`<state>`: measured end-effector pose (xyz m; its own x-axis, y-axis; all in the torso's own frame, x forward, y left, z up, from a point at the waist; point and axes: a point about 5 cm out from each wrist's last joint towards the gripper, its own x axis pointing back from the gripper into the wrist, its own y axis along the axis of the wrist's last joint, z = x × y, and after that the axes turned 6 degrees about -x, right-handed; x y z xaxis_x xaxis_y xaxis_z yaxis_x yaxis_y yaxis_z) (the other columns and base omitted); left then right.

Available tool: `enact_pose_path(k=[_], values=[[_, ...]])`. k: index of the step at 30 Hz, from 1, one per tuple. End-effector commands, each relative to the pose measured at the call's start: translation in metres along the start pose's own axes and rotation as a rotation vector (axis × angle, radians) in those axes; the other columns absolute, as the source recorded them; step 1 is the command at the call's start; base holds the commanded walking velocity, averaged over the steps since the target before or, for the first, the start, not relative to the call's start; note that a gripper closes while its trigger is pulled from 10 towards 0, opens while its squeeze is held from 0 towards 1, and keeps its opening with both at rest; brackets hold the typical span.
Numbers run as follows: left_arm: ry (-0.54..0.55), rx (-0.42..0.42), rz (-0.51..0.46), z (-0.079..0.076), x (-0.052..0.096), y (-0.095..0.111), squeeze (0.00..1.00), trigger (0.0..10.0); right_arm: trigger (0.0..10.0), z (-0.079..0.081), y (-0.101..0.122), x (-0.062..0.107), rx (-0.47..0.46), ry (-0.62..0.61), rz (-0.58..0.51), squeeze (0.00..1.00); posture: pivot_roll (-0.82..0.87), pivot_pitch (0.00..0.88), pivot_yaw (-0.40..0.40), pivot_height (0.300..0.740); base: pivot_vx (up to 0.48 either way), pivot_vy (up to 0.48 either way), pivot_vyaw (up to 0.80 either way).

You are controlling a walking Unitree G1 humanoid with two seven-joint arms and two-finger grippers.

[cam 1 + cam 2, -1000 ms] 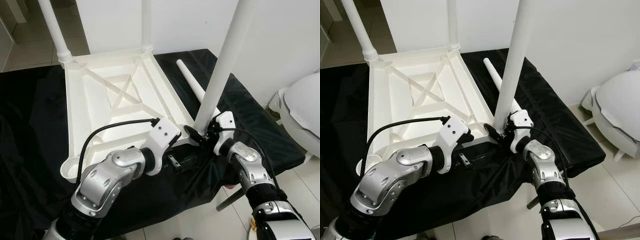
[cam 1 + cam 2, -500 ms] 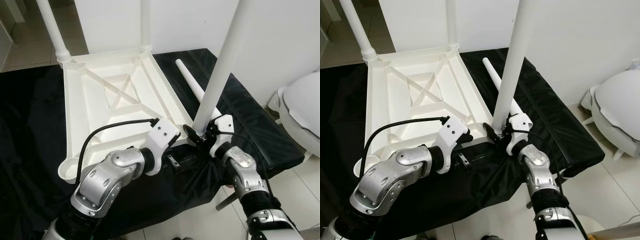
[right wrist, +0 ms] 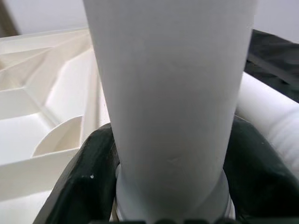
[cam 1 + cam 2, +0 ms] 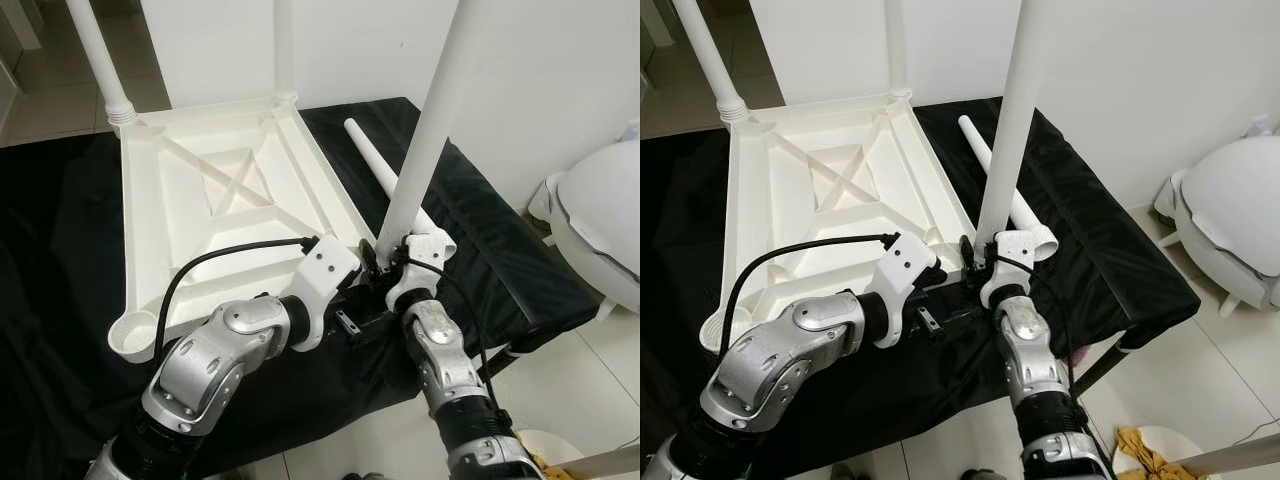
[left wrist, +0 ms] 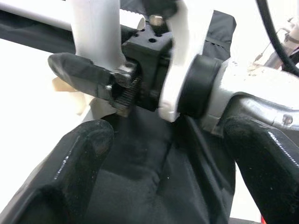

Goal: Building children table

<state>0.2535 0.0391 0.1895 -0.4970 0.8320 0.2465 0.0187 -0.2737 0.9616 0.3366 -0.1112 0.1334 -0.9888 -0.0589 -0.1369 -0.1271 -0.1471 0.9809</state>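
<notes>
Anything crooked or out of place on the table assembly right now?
The leg held by the right gripper leans off vertical at the tabletop's near corner. One spare leg lies loose on the black cloth.

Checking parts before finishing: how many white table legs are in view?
4: two upright at the far corners, one upright held by the right gripper at the near corner, one lying loose on the black cloth.

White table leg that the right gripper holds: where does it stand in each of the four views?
Left eye view: the white table leg rises right of centre, tilted.
Right eye view: near centre, reaching the top edge.
Left wrist view: pale post, upper left.
Right wrist view: large, close, in the middle.
Shared landmark: the right gripper clamped round its lower end.
</notes>
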Motion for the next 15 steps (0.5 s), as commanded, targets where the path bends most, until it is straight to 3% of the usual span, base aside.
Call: enact_pose_path(k=[1,3,12,13,15], values=[[-0.010,0.000,0.010,-0.002,-0.001,-0.001,0.00,10.0,0.0,-0.011,-0.004,-0.001,-0.020,-0.101,0.031,0.00,-0.02,0.112,0.005,0.740,0.000,0.000,0.00],[-0.010,0.000,0.008,-0.002,-0.001,-0.001,0.00,10.0,0.0,-0.004,-0.006,-0.001,-0.011,-0.116,0.047,0.00,-0.02,0.110,0.000,0.740,0.000,0.000,0.00],[-0.010,0.000,0.008,-0.002,-0.001,-0.001,0.00,10.0,0.0,0.001,-0.006,0.000,-0.010,-0.108,0.047,0.00,-0.02,0.110,0.000,0.740,0.000,0.000,0.00],[-0.007,0.001,0.006,-0.002,-0.001,-0.001,0.00,10.0,10.0,0.003,-0.004,0.001,-0.010,-0.070,0.038,1.00,-0.02,0.107,-0.007,0.740,0.000,0.000,0.00],[-0.003,0.001,0.005,-0.002,-0.001,-0.001,0.00,10.0,10.0,0.000,0.000,0.002,-0.008,-0.024,0.012,1.00,-0.02,0.104,-0.006,0.740,0.000,0.000,0.00]])
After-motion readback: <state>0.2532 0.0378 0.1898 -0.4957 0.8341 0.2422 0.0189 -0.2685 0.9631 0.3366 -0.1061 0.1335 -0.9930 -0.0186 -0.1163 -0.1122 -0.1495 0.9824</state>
